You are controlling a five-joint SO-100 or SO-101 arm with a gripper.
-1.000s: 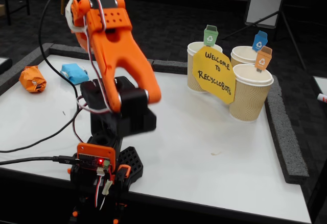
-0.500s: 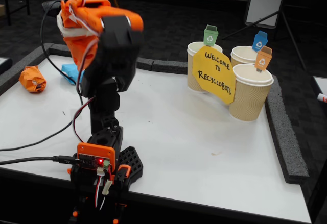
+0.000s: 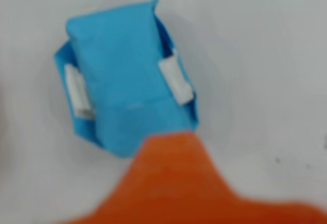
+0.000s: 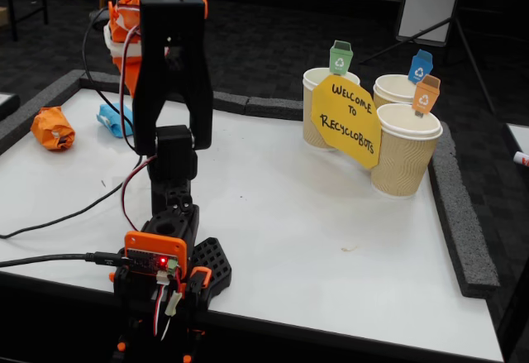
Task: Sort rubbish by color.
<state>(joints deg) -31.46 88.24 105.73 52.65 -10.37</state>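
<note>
The light blue wad (image 3: 122,76) of rubbish fills the upper left of the wrist view, lying on the white table. One blurred orange finger (image 3: 173,183) rises from the bottom edge, its tip at the wad's near side. In the fixed view my gripper (image 4: 124,78) hangs behind the upright black arm link, just above the same blue wad (image 4: 110,120) at the table's far left. The other finger is hidden, so I cannot tell how the jaws stand. An orange wad (image 4: 53,127) lies further left.
Three tan ribbed cups (image 4: 404,152) stand at the back right behind a yellow sign (image 4: 347,123), with green (image 4: 340,57), blue (image 4: 421,65) and orange tags (image 4: 426,94). A grey foam border (image 4: 459,214) rims the table. Black cables (image 4: 50,231) run from the arm's base to the left.
The arm still points to the far left. Its black link now stands upright and the gripper has come down over the blue wad.
</note>
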